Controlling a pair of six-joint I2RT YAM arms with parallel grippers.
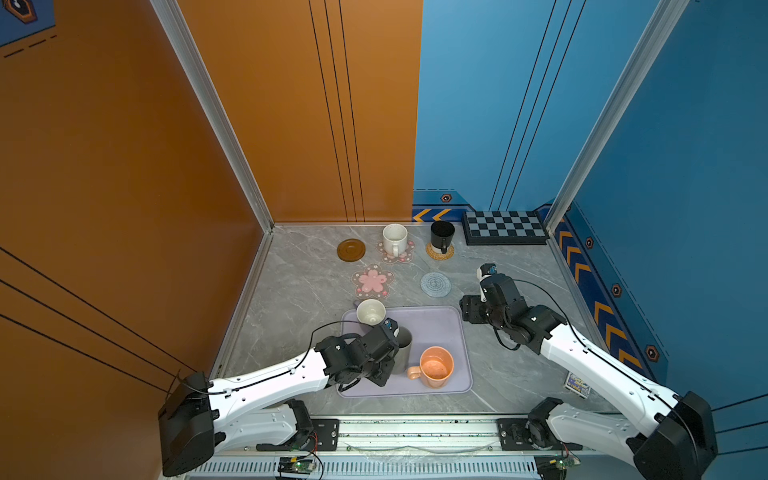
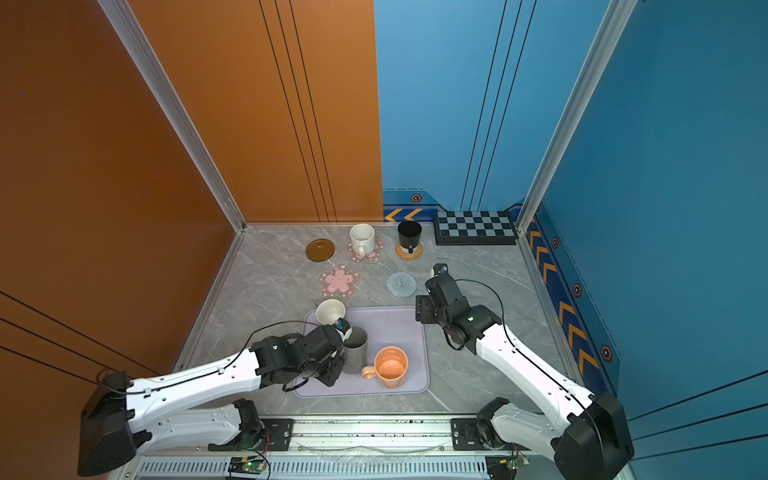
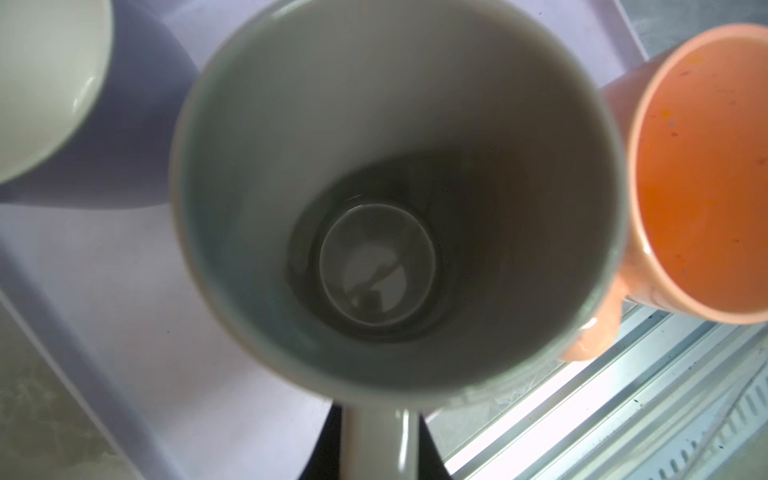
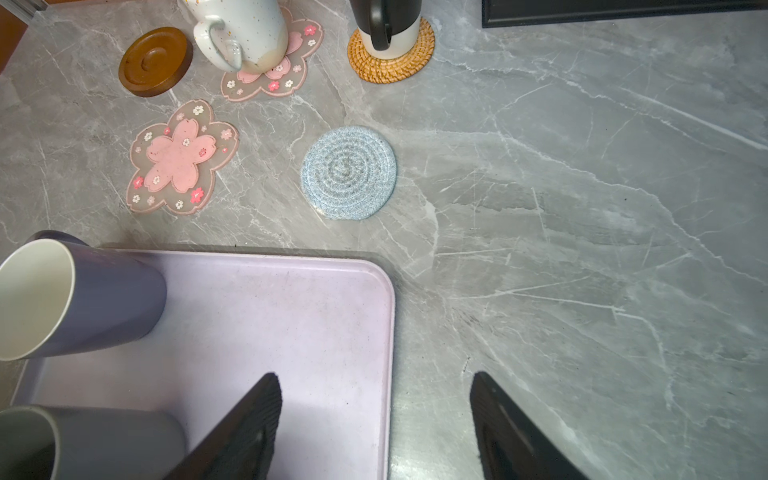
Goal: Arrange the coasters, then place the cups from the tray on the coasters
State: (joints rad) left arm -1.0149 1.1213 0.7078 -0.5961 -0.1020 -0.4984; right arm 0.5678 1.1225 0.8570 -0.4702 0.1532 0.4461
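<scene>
Left gripper (image 3: 378,449) fingers closed on the handle of the tall grey ceramic mug (image 1: 405,347), upright on the pale lavender flat tray (image 1: 436,328). Lift straight up, clearing the orange handled mug (image 1: 436,368) just beside it. Right gripper (image 4: 374,376) fingers open, empty.

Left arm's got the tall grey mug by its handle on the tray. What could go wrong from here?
1. The left gripper pinches only the thin handle of the grey mug; the tall mug may swing or slip when carried.
2. The orange mug and lavender mug stand close on either side; a sideways pull could knock them.
3. The right gripper hangs open near the blue coaster; heading there risks the arms meeting.
</scene>
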